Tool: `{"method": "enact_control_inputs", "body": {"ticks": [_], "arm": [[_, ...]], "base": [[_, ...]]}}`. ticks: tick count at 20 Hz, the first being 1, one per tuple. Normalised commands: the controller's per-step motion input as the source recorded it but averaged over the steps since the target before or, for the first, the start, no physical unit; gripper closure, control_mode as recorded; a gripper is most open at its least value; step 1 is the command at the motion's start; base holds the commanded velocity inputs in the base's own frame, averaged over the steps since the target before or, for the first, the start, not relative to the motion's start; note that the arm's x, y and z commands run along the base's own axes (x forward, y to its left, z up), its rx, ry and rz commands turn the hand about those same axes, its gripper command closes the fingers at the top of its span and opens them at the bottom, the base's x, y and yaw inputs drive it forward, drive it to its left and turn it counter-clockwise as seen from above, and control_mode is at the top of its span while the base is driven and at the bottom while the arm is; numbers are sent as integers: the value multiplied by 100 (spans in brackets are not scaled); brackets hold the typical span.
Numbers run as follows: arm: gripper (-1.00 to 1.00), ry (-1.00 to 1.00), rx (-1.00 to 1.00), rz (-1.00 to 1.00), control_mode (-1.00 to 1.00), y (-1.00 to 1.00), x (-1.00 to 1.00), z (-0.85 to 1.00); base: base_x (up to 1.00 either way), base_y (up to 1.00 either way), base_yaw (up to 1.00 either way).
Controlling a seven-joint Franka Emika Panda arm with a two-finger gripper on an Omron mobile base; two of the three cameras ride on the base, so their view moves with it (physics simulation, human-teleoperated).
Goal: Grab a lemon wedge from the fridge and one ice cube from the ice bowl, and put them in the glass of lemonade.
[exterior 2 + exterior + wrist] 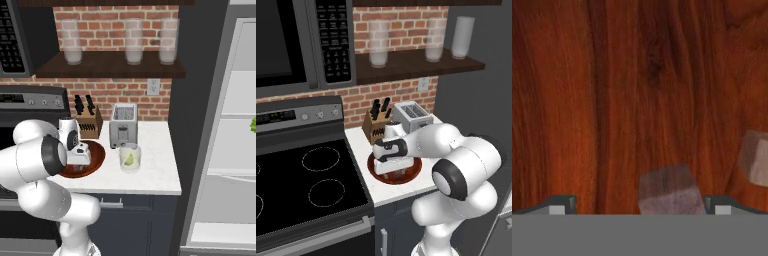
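Hovering low inside the ice bowl (412, 173) on the tabletop (155, 175), the hand (639, 206) is spread wide with one ice cube (669, 192) between its fingertips. Lowering straight and pinching gently should keep it from squirting away; the lemon wedge (129, 159) already sits in the glass of lemonade (130, 158).

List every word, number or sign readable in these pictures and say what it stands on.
None can be read.
Microwave keypad: rows of pale button labels, too small and blurred.
Stove control panel: a display strip and knobs, no legible marks.
Toaster, knife block, glass of lemonade, ice bowl: no lettering visible.
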Motion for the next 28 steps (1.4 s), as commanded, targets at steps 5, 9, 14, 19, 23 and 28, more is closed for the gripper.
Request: {"method": "enact_control_inputs", "body": {"ticks": [5, 9, 14, 19, 23, 28], "arm": [[-100, 0, 0, 0, -100, 2, 0, 0], [-100, 0, 0, 0, -100, 4, 0, 0], [-100, 0, 0, 0, -100, 0, 18, 0], [-100, 0, 0, 0, -100, -1, 13, 0], [-100, 0, 0, 0, -100, 0, 5, 0], [-100, 0, 0, 0, -100, 0, 0, 0]], "base": [[0, 0, 0], [0, 0, 0], [0, 0, 0], [0, 0, 0], [0, 0, 0], [0, 0, 0]]}}
